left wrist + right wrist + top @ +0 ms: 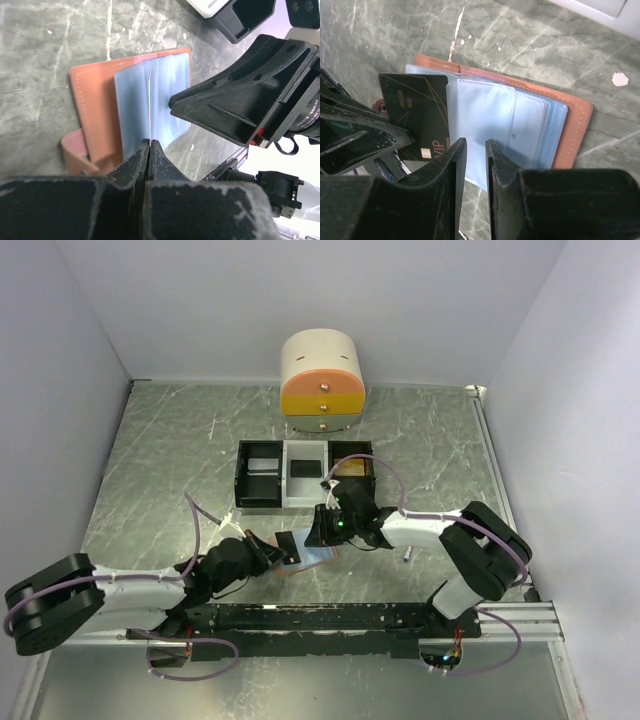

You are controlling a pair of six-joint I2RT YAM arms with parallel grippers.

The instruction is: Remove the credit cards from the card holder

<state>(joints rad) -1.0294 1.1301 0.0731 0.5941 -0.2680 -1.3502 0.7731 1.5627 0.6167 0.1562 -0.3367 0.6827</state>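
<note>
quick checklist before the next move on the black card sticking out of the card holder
1. Left tool shut on the black card: ok; the left wrist view shows the card edge-on between its fingers.
2. Black card free of the blue sleeves: cannot tell; its lower edge is hidden.
3. Card holder lying open on the table: ok.
4. Right tool pinning the holder: cannot tell; jaws slightly apart over a sleeve.
5. Other cards left inside: cannot tell; none visible.

Soft even light, blurry foreground
</note>
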